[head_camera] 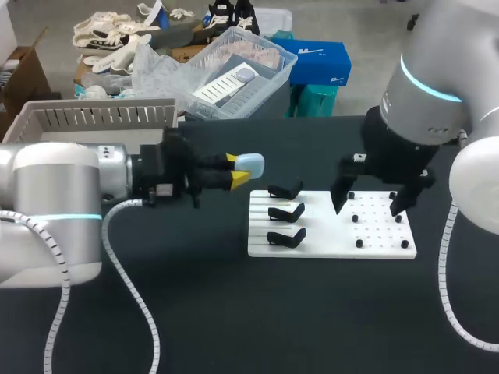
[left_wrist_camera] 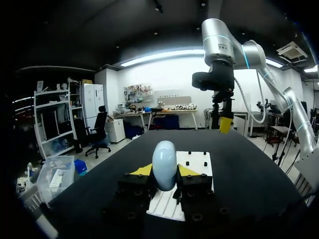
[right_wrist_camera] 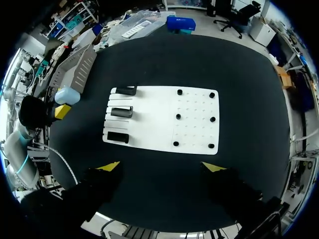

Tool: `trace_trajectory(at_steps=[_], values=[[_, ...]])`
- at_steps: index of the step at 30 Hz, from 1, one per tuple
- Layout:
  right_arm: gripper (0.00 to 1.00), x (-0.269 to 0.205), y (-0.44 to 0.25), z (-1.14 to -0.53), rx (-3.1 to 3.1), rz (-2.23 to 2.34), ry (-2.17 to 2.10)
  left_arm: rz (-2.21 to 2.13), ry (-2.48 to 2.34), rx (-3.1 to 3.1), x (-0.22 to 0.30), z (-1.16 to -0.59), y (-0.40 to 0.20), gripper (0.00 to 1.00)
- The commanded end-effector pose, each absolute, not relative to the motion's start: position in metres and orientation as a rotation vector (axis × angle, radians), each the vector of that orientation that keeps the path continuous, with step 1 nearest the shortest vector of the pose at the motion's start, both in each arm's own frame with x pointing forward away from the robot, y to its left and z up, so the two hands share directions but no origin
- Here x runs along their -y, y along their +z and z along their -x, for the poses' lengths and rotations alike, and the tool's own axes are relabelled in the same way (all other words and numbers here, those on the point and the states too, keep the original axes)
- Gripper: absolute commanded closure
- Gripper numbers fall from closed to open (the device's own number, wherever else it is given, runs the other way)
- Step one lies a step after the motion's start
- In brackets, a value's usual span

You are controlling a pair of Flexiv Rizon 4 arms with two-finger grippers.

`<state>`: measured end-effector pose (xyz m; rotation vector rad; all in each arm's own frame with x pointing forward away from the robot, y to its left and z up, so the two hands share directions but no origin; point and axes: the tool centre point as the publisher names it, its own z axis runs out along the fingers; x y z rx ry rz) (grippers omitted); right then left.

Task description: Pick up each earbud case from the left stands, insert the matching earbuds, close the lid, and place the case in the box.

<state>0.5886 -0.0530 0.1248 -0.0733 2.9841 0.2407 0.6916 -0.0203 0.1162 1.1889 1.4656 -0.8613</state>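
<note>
My left gripper (head_camera: 238, 171) is shut on a pale blue earbud case (head_camera: 250, 164), held in the air left of the white board (head_camera: 312, 248). In the left wrist view the case (left_wrist_camera: 164, 167) stands upright between the yellow fingertips (left_wrist_camera: 142, 170), lid closed. Three black stands (head_camera: 286, 212) on the board's left half hold nothing. Several small black pieces (head_camera: 355, 219) sit on its right half. My right gripper (head_camera: 370, 201) hangs open above that half, nothing between its fingers. From the right wrist the board (right_wrist_camera: 154, 122), the stands (right_wrist_camera: 121, 112) and the held case (right_wrist_camera: 67, 95) show below my right gripper (right_wrist_camera: 161, 167).
A slatted white basket (head_camera: 101, 117) stands at the table's back left, behind my left arm. The dark tabletop (head_camera: 257, 312) lies bare in front of the board.
</note>
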Motion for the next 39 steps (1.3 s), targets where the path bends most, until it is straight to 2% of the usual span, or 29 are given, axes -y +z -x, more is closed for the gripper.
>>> trace_trajectory(at_steps=[1,17,39], values=[[0.00,0.062,0.125,-0.581,-2.959,0.059,0.269,-1.049,-0.695,-1.547,-0.019,-0.687,0.126,1.00],[0.00,0.062,0.125,-0.581,-2.959,0.059,0.269,-0.811,-0.373,-1.751,-0.117,-0.722,0.113,1.00],[0.00,0.062,0.125,-0.581,-2.959,0.059,0.269,-0.640,-0.277,-1.893,-0.173,-0.827,0.078,1.00]])
